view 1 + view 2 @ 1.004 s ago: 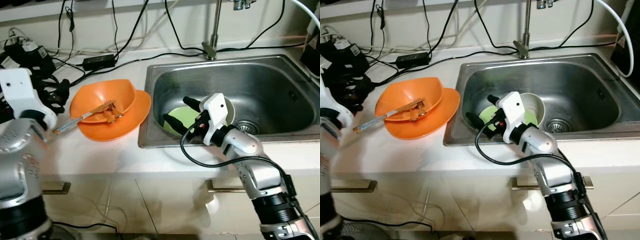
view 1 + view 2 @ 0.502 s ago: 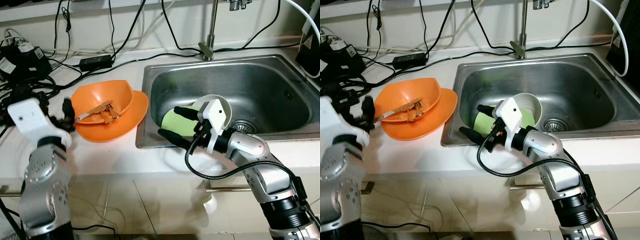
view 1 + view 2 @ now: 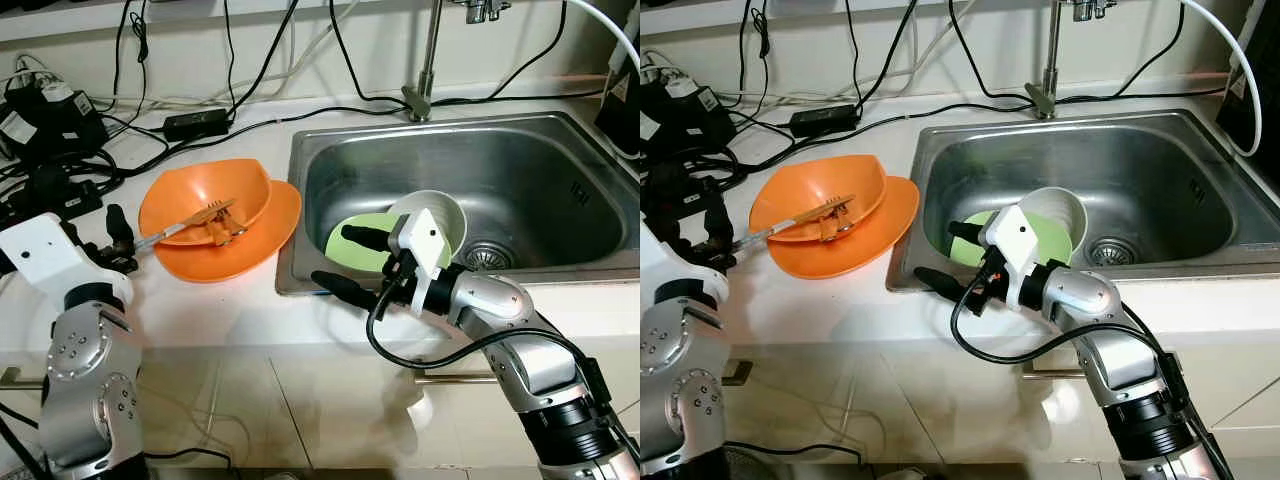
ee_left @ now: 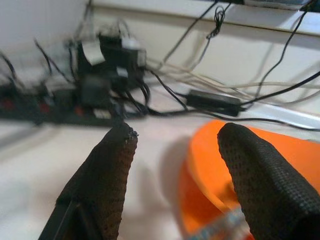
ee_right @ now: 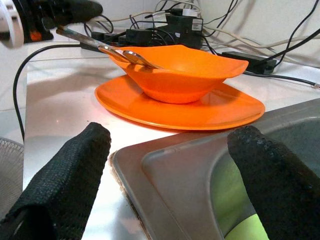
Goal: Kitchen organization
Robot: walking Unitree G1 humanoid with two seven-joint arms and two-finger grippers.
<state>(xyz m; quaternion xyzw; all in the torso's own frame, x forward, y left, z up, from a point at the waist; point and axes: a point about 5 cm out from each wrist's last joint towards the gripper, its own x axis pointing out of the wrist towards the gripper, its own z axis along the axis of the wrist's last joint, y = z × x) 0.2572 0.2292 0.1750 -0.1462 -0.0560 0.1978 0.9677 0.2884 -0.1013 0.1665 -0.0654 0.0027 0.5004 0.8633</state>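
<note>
Two spread tools, both empty, straddle trouble spots.
Right tool (image 3: 350, 263) spans the sink (image 3: 300, 215) rim near the green plate (image 3: 352, 238); left tool (image 4: 175, 165) could knock the fork (image 3: 185, 222) from the orange bowl (image 3: 205, 200).

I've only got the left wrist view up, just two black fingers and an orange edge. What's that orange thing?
Observer: An orange bowl sitting on an orange plate, on the counter beside the sink.
Operator: Anything in the bowl?
Observer: Utensils rest in it, handles sticking out over its rim toward the left gripper.
Operator: Where's the other arm?
Observer: The right gripper is open, straddling the sink's front left corner, beside a green plate and white bowl in the basin.
</note>
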